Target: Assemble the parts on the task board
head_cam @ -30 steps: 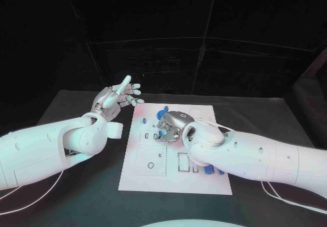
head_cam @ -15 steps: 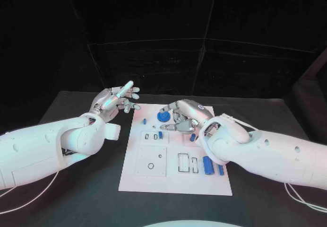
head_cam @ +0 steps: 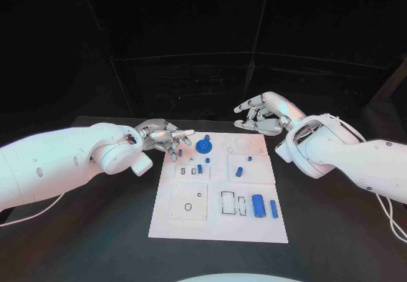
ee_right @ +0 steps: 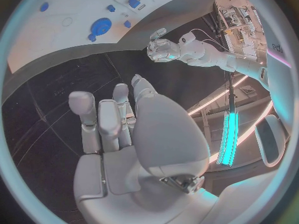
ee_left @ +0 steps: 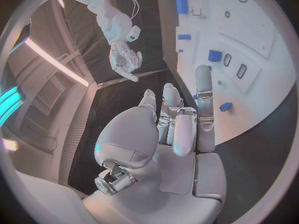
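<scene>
Both hands are empty, fingers loosely apart: the left hand hovers at the far left corner of the task board, the right hand above its far right corner; blue parts lie on it

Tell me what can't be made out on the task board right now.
- Head view: the left hand covers the task board's far left corner.
- Head view: too small to tell whether the small blue parts sit in holes or lie loose.
- Right wrist view: the board runs off the circle's rim.
</scene>
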